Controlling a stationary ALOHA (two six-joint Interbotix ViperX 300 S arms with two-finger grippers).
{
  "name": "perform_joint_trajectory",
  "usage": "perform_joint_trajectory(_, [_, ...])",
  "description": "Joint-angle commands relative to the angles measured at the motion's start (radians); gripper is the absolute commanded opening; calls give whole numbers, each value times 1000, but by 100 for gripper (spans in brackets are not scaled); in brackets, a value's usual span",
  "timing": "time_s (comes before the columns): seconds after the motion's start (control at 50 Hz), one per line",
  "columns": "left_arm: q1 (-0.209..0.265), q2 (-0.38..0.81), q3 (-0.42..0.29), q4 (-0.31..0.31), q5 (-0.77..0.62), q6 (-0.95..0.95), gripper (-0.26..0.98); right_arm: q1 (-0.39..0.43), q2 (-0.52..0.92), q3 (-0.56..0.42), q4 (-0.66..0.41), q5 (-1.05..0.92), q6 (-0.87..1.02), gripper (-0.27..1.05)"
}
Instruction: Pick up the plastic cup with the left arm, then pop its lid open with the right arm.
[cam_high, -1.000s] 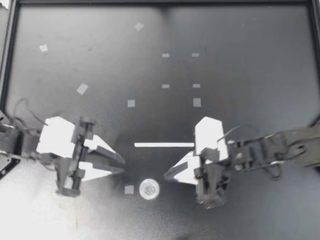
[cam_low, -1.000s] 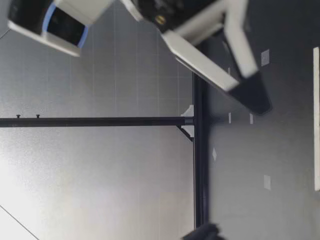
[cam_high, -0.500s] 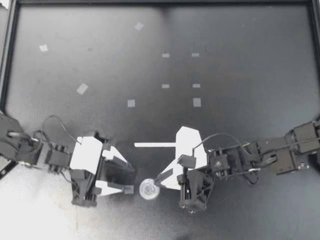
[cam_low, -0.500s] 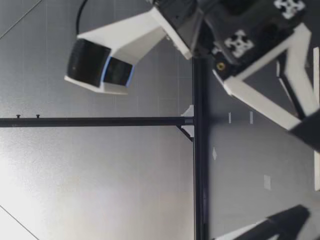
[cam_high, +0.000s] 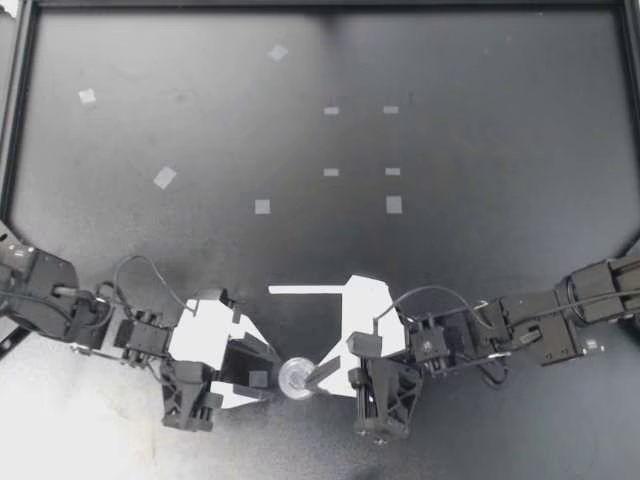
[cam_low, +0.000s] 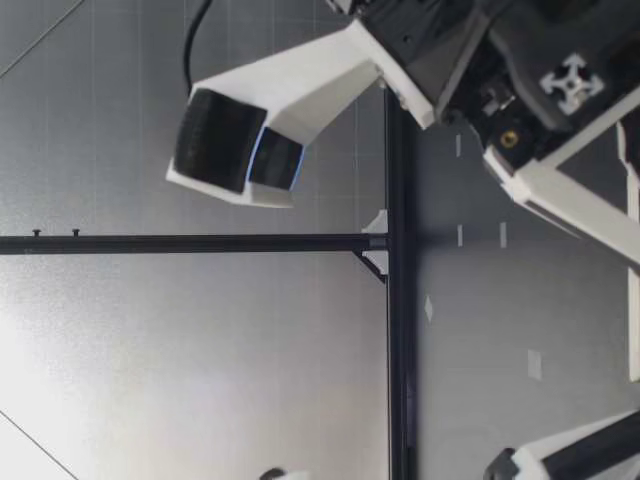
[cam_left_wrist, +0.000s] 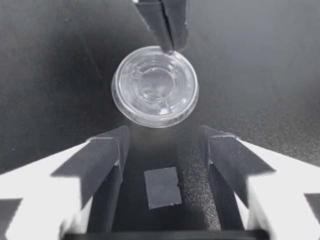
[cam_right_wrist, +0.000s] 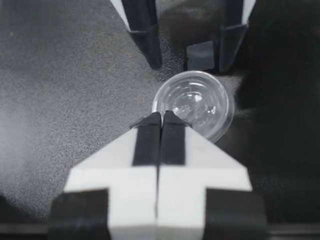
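1. Top view: holding left gripper (cam_high: 268, 375) wide open just beside the lid (cam_high: 298, 378), fingers straddling a tape square (cam_high: 259, 379).
2. Pressing right gripper (cam_high: 320, 374) against the lid's opposite rim, its fingers pinched together on nothing; touching the lid, not gripping it.
3. Finding the lid lying flat on the table (cam_high: 480, 150), near the arms' edge, between both grippers.
4. Checking by left wrist view: placing the lid just ahead of the spread fingers, not yet between them.
5. Judging the why: spreading the left fingers probably for leaving a lid-wide gap; closing the right ones probably for making one narrow tip, better suited to nudging a thin rim than grasping it.
6. Counting: one lid, two grippers, ten tape squares, one white strip (cam_high: 305, 290).
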Motion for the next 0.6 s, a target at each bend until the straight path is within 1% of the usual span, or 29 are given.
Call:
perform_joint_trajectory(0.0, [-5, 2, -21, -2, -9, 0, 57, 5, -15, -18, -2, 2, -2, -17])
perform_joint_trajectory(0.3, [-5, 20, -31, -2, -17, 9, 57, 5, -12, -25, -2, 2, -3, -17])
perform_joint_trajectory(0.58, [-3, 54, -46, -6, -44, 18, 56, -12, -6, -25, -2, 8, -5, -17])
